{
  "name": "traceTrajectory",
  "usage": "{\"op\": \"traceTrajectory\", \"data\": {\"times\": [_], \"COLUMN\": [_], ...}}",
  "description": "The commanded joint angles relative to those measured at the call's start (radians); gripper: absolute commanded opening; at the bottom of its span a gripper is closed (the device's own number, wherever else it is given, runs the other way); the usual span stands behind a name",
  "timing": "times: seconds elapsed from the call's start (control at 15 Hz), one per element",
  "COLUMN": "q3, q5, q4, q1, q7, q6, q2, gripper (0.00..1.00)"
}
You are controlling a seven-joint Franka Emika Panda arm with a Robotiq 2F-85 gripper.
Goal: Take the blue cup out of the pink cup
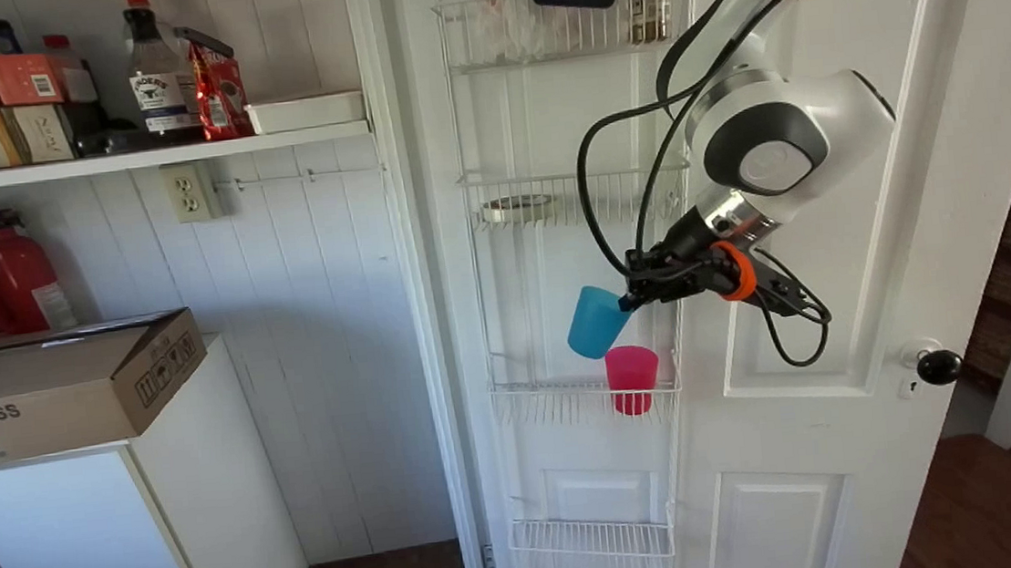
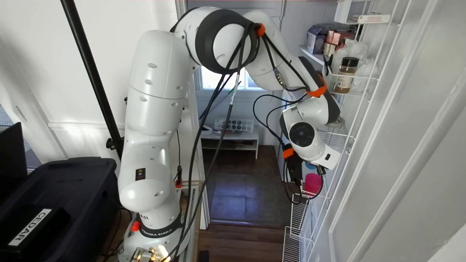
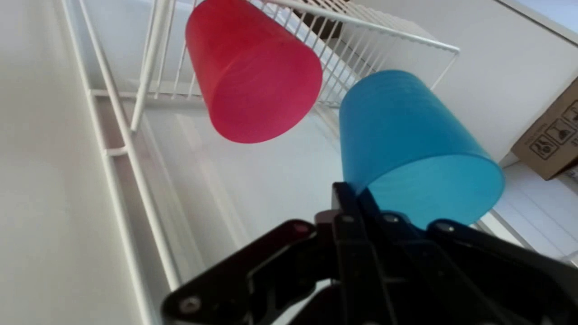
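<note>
The blue cup [image 1: 597,324] hangs tilted in the air, outside the pink cup [image 1: 632,370] and just above and beside it. My gripper [image 1: 625,303] is shut on the blue cup's rim. In the wrist view the fingertips [image 3: 356,192] pinch the wall of the blue cup [image 3: 406,126], one inside and one outside. The pink cup [image 3: 257,85] is apart from it, standing in the wire basket. In an exterior view the pink cup [image 2: 312,184] shows behind the wrist, and only a sliver of the blue cup [image 2: 310,166] is visible.
The white wire rack [image 1: 584,396] hangs on a white door [image 1: 803,441] with a black knob [image 1: 939,367]. A rack tier above holds a round lid [image 1: 518,209]. A spice jar [image 2: 347,75] stands higher up. A cardboard box [image 1: 48,388] sits on a white cabinet.
</note>
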Motion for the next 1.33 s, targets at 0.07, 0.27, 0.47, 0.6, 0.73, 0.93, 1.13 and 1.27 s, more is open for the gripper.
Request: {"op": "traceTrajectory", "data": {"times": [0.07,0.27,0.47,0.6,0.73,0.93,1.13,1.27], "q3": [-0.021,-0.023,-0.04,-0.058,-0.074,-0.086,-0.081,-0.079], "q5": [0.125,0.164,0.25,0.31,0.345,0.365,0.351,0.347], "q4": [0.03,0.059,0.094,0.111,0.131,0.136,0.132,0.132], "q1": [0.016,0.027,0.044,0.061,0.078,0.092,0.091,0.091], "q7": [-0.123,-0.153,-0.204,-0.244,-0.272,-0.282,-0.268,-0.264], "q6": [-0.048,-0.028,-0.016,-0.007,0.013,0.021,0.018,0.019], "q2": [0.058,0.106,0.125,0.133,0.149,0.153,0.157,0.159], "gripper": [0.01,0.01,0.01,0.01,0.01,0.01,0.04,0.21]}}
